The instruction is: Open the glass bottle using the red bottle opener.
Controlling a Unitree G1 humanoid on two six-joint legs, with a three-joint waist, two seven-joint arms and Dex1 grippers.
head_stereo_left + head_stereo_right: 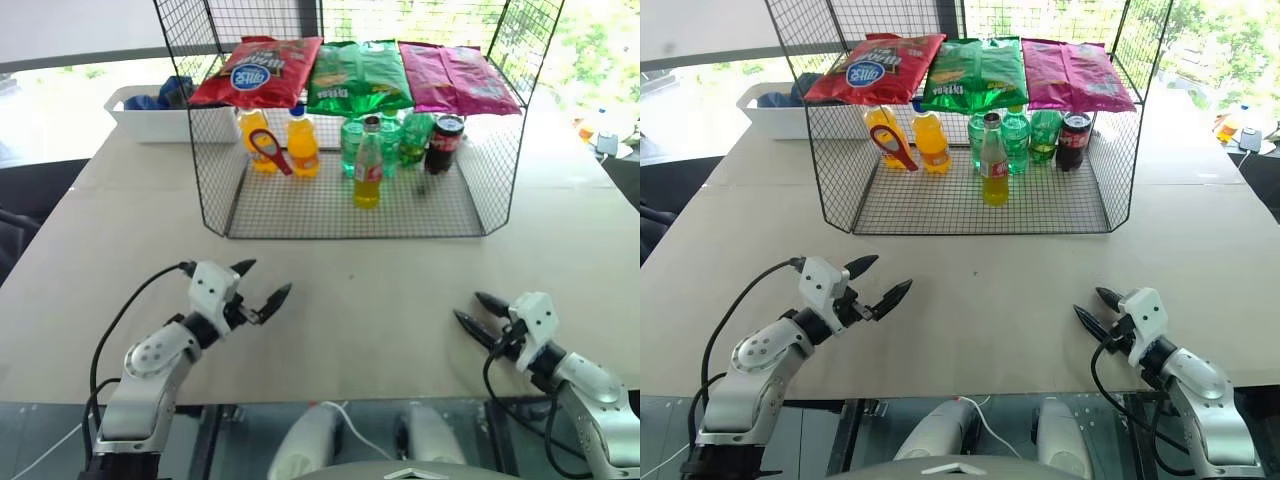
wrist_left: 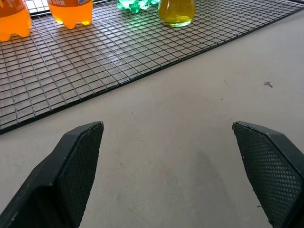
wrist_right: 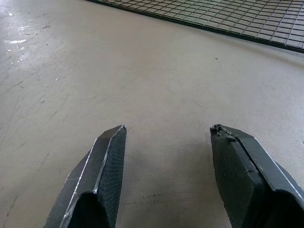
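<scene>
The glass bottle (image 1: pixel 367 166) of yellow drink, red-labelled and metal-capped, stands upright near the front of the wire rack (image 1: pixel 300 215); its base also appears in the left wrist view (image 2: pixel 176 10). The red bottle opener (image 1: pixel 271 151) leans against an orange plastic bottle at the rack's back left. My left gripper (image 1: pixel 262 282) hovers open over the table at the near left, well short of the rack, with nothing between its fingers (image 2: pixel 78 159). At the near right my right gripper (image 1: pixel 477 312) is open and empty too, fingers (image 3: pixel 102 166) spread over bare tabletop.
Two orange plastic bottles (image 1: pixel 302 143), green plastic bottles (image 1: pixel 400 137) and a dark cola can (image 1: pixel 444 142) stand at the rack's back. Snack bags (image 1: pixel 359 74) lie on its top. A white bin (image 1: pixel 150 112) sits behind left. The rack's mesh sides flank its open front.
</scene>
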